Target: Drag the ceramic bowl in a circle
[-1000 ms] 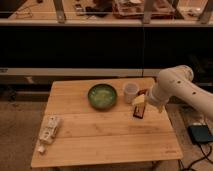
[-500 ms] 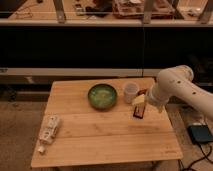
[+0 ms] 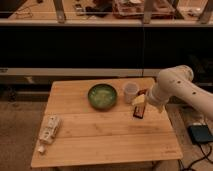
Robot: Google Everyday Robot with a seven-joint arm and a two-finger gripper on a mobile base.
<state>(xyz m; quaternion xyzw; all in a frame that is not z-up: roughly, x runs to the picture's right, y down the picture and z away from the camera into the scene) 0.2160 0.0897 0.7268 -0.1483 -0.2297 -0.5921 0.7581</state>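
While the jaws hang low over the right part of the bench (image 3: pixel 100 142), the ceramic bowl (image 3: pixel 102 96) stands to their left in the camera view.
The bowl sits upright, apart from the jaws, and a small white cup (image 3: pixel 130 91) stands between the two. The jaws are spread. A pale packet (image 3: pixel 49 129) lies well apart, far left.
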